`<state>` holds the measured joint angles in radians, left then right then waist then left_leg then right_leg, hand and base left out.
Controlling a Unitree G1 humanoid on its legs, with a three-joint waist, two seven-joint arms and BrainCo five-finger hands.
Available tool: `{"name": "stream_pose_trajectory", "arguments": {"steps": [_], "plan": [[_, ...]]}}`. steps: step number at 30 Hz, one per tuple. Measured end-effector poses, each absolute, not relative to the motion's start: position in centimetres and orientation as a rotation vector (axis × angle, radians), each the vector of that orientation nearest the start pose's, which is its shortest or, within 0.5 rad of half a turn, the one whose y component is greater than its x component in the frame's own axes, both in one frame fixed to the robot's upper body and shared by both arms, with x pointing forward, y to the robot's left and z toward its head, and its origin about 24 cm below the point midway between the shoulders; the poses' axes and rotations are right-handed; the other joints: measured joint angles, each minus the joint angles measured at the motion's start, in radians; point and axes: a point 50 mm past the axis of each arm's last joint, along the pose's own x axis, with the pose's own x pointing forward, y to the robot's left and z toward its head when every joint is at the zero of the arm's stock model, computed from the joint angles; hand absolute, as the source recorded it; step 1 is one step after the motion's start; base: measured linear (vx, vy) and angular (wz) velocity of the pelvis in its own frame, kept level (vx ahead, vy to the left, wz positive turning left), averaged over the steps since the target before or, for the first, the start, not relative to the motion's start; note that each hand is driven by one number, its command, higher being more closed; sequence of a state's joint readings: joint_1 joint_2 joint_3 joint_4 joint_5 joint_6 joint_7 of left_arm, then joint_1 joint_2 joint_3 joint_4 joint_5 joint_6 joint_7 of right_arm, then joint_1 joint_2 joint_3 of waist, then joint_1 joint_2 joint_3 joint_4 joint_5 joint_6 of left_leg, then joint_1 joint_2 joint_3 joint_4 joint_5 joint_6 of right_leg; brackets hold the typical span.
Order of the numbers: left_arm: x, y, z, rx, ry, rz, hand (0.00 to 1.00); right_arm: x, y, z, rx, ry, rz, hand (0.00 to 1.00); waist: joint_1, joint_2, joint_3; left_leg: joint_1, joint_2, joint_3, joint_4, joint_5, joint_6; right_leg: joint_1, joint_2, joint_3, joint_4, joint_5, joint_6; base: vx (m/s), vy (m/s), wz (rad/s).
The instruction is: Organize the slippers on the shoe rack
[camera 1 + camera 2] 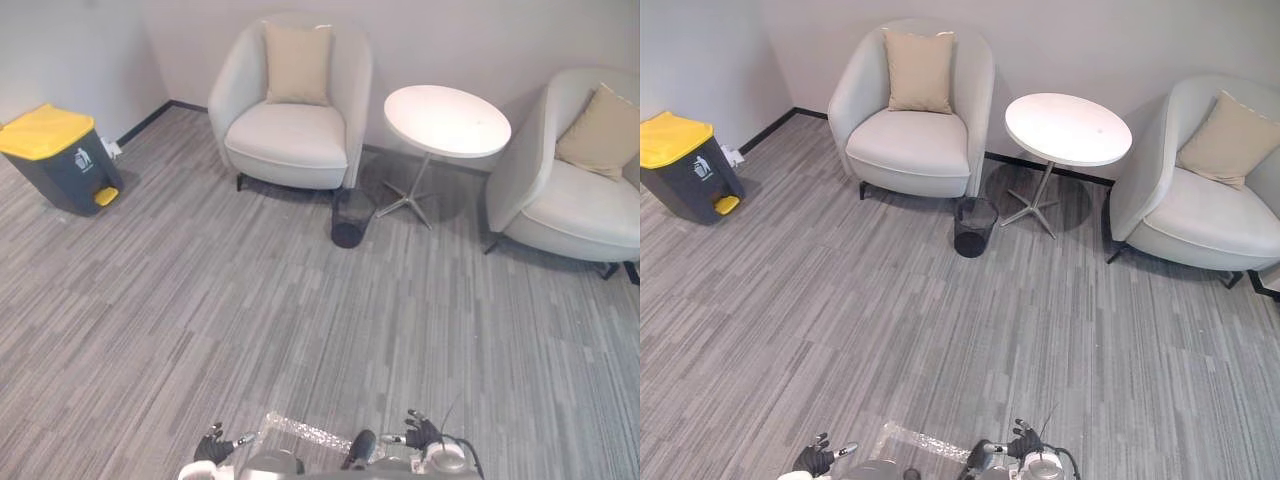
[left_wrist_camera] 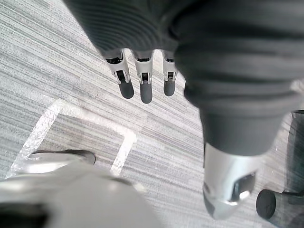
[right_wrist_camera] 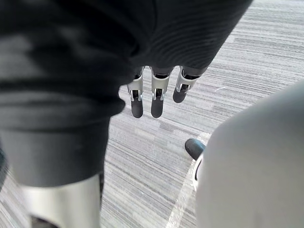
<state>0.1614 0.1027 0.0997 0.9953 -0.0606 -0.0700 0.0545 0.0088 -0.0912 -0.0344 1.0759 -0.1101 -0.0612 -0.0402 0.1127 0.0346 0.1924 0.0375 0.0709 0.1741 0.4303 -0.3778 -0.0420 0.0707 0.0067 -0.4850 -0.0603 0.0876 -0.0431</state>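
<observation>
two armchairs, is that what stands along the far wall?

yes, two pale ones against a plain grey wall. the left armchair has a beige cushion upright against its back. the right armchair has a second cushion leaning tilted in its corner. a round white side table on a metal foot stands between them.

anything on the floor around them?

a small black mesh wastebasket sits just beside the left armchair's near right corner, near the table's foot. far off to the left, by the side wall, stands a dark grey pedal bin with its yellow lid down.

and the floor itself?

grey carpet in fine light and dark stripes, wall to wall. at the near edge a rectangle of clear tape is stuck flat on it, between the two hands.

how are the hands?

the left hand is low at the near edge on the left and the right hand is on the right, well apart. in the left wrist view its fingers hang straight and loose above the carpet. the right hand's fingers hang the same way. both hands are released, grasping nothing.

and the slippers, the shoe rack?

i cannot tell where they are.
</observation>
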Motion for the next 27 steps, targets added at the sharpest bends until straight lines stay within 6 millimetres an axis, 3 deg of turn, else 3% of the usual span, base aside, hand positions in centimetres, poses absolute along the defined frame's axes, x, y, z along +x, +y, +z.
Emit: {"name": "stream_pose_trajectory", "arguments": {"steps": [2,3,5,6,7,8,9,12,15,18,20,21,23,24,25,27], "plan": [[7.5,21.3,-15.9,0.023,1.078,0.274,0.0,12.4,-19.0,-15.4,-0.175,1.019,-0.06,0.0,0.0,-0.018,-0.006,-0.062,0.017,0.007,0.124,0.015,-0.009,-0.002,0.008,0.035,-0.031,-0.004,-0.006,0.03,-0.007,-0.38],[8.2,21.5,-15.7,0.023,1.059,0.279,0.0,12.8,-19.0,-15.3,-0.181,1.009,-0.061,0.0,-0.002,-0.024,0.009,-0.119,0.031,-0.002,0.195,-0.022,0.052,-0.008,0.001,0.056,-0.033,-0.009,0.001,-0.04,-0.083,-0.26],[8.7,21.5,-15.6,-0.001,1.039,0.3,0.0,12.4,-19.5,-15.3,-0.187,1.016,-0.073,0.0,0.002,-0.029,0.019,-0.166,0.054,-0.042,0.181,-0.034,0.047,-0.023,-0.008,0.08,-0.036,-0.02,0.021,-0.07,-0.079,-0.46],[8.5,21.1,-15.7,-0.015,1.04,0.3,0.0,12.4,-20.0,-15.2,-0.192,1.009,-0.086,0.0,0.006,0.01,0.008,-0.17,0.084,-0.079,0.075,-0.03,0.028,-0.022,0.014,0.081,-0.023,-0.028,0.037,-0.02,-0.024,-0.48],[8.0,20.3,-16.0,-0.037,1.065,0.298,0.0,13.2,-20.1,-14.8,-0.171,0.977,-0.103,0.0,0.004,0.043,0.005,-0.166,0.131,-0.049,0.051,0.061,-0.029,-0.069,0.002,0.077,0.13,-0.066,-0.01,0.1,0.047,-0.3],[7.9,20.8,-15.9,-0.037,1.061,0.315,0.0,13.1,-19.8,-14.9,-0.169,0.978,-0.095,0.0,0.002,0.01,0.013,-0.132,0.095,-0.047,0.025,0.058,-0.034,-0.057,-0.029,0.1,0.19,-0.139,0.016,0.15,0.054,-0.17],[8.2,21.0,-15.8,-0.031,1.058,0.314,0.0,12.7,-19.7,-15.1,-0.166,0.99,-0.096,0.0,0.002,0.003,0.029,-0.098,0.08,-0.062,0.013,0.051,-0.047,-0.041,-0.029,0.116,0.181,-0.14,0.022,0.14,0.071,-0.07],[7.3,21.7,-15.9,-0.025,1.075,0.339,0.0,12.2,-18.8,-15.3,-0.152,1.001,-0.081,0.0,0.013,-0.031,-0.001,-0.092,0.048,-0.099,-0.038,0.056,-0.04,-0.041,-0.024,0.132,0.146,-0.139,0.038,0.14,0.019,-0.16],[7.9,22.6,-15.6,-0.007,1.059,0.347,0.0,12.2,-18.4,-15.4,-0.136,1.001,-0.082,0.0,0.015,-0.073,0.008,-0.102,0.038,-0.103,-0.033,0.065,-0.013,-0.121,-0.061,0.127,0.312,-0.215,0.067,0.18,0.018,-0.07],[9.1,23.2,-15.2,0.029,1.032,0.326,0.0,13.1,-17.5,-15.2,-0.119,0.981,-0.061,0.0,0.013,-0.117,0.031,-0.043,0.018,-0.102,-0.06,0.062,-0.008,-0.192,-0.146,0.053,0.565,-0.245,0.058,0.21,0.01,0.1],[9.1,23.4,-15.0,0.035,1.024,0.328,0.0,13.0,-17.0,-15.3,-0.109,0.984,-0.054,0.0,0.009,-0.122,0.032,0.011,0.008,-0.106,-0.1,0.067,-0.001,-0.188,-0.178,0.029,0.631,-0.242,0.053,0.24,0.029,0.09],[9.3,23.4,-15.0,0.037,1.016,0.328,0.0,13.0,-17.0,-15.3,-0.11,0.981,-0.051,0.0,0.003,-0.122,0.032,0.041,0.007,-0.108,-0.123,0.073,0.01,-0.206,-0.189,0.014,0.672,-0.258,0.031,0.21,0.041,0.12],[9.5,23.6,-14.8,0.043,1.006,0.328,0.0,13.3,-16.8,-15.2,-0.11,0.977,-0.043,0.0,0.001,-0.124,0.033,0.067,0.007,-0.11,-0.141,0.073,0.01,-0.191,-0.153,0.007,0.541,-0.284,0.05,0.18,0.016,0.12],[9.4,23.7,-14.8,0.046,1.007,0.33,0.0,13.1,-16.7,-15.3,-0.108,0.983,-0.041,0.0,0.001,-0.134,0.029,0.078,-0.009,-0.108,-0.144,0.072,0.009,-0.172,-0.121,0.013,0.386,-0.203,0.042,0.19,-0.025,0.05],[9.4,23.7,-14.8,0.046,1.01,0.332,0.0,12.9,-16.8,-15.4,-0.115,0.99,-0.04,0.0,0.0,-0.136,0.025,0.081,-0.02,-0.11,-0.148,0.072,0.009,-0.163,-0.12,0.004,0.348,-0.184,0.001,0.22,-0.007,-0.06],[9.7,22.9,-14.9,0.023,1.0,0.321,0.0,13.0,-17.4,-15.2,-0.128,0.985,-0.049,0.0,-0.001,-0.108,0.028,0.094,-0.012,-0.114,-0.154,0.073,0.008,-0.131,-0.107,-0.001,0.304,-0.164,-0.001,0.15,0.029,-0.12]]}}
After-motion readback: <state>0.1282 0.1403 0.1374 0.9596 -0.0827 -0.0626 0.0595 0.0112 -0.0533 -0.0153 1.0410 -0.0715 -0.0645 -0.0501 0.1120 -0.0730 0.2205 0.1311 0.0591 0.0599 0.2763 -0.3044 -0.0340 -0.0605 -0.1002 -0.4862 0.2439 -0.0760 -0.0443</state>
